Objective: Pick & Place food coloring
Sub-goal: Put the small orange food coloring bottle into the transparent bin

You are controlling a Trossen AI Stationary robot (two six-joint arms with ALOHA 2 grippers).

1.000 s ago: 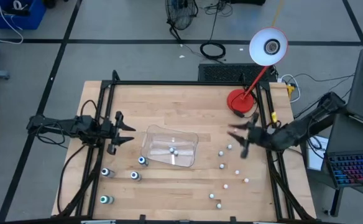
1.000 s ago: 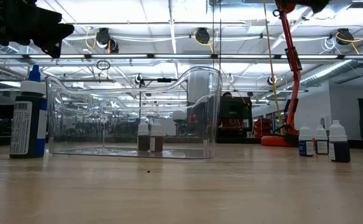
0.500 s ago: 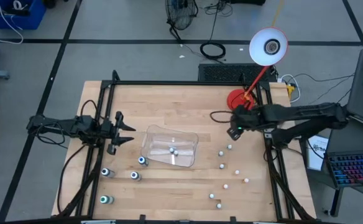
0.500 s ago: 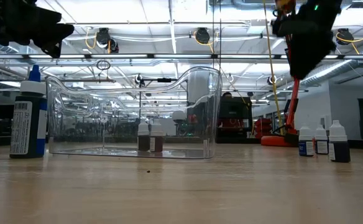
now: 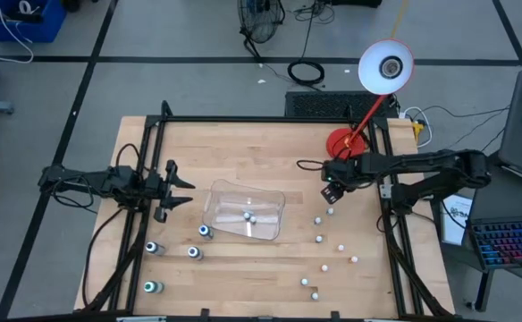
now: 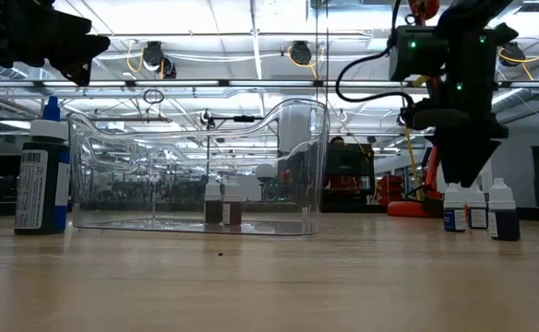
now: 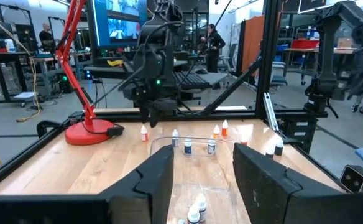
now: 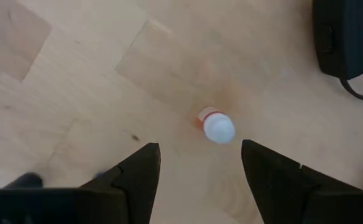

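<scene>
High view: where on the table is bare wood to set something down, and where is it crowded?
Bare: the far strip between the clear tray and the red lamp base. Crowded: small bottles right of the tray, below the right gripper; bigger bottles in the near-left corner, by the left gripper.

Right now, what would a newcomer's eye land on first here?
Probably the right gripper, open and pointing down over a small white-capped bottle on the table's right side, near the red lamp base. Next, the clear tray at the table's centre with two bottles inside. The left gripper waits open beside it.
</scene>
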